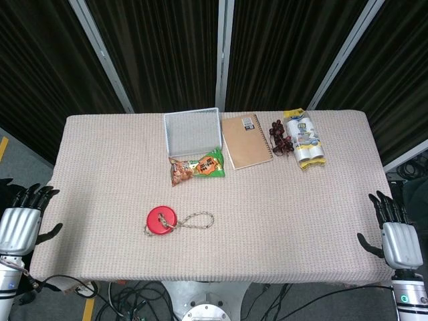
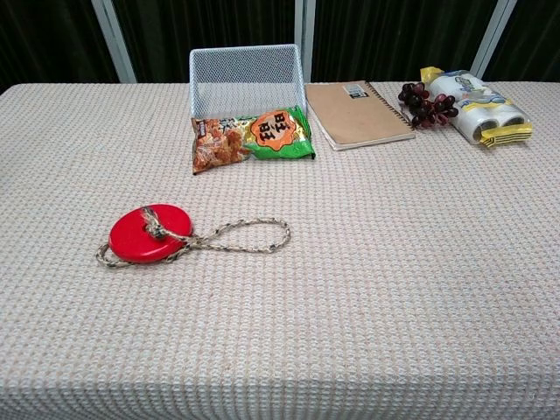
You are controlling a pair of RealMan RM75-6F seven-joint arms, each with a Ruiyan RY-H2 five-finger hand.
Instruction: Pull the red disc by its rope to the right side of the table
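The red disc (image 1: 160, 220) (image 2: 150, 233) lies flat on the table's front left part. A pale braided rope (image 1: 196, 221) (image 2: 242, 236) is tied through its middle and forms a loop stretched out to the disc's right. My left hand (image 1: 19, 224) hangs off the table's left edge, fingers spread, holding nothing. My right hand (image 1: 394, 235) hangs off the right edge, fingers also spread and holding nothing. Both are far from the disc. Neither hand shows in the chest view.
A white mesh basket (image 1: 192, 131) (image 2: 245, 77) stands at the back middle with a snack bag (image 1: 198, 167) (image 2: 252, 136) in front. To the right lie a brown notebook (image 1: 245, 140) (image 2: 358, 113), dark grapes (image 1: 279, 137) (image 2: 426, 103) and a yellow-white packet (image 1: 304, 138) (image 2: 477, 107).
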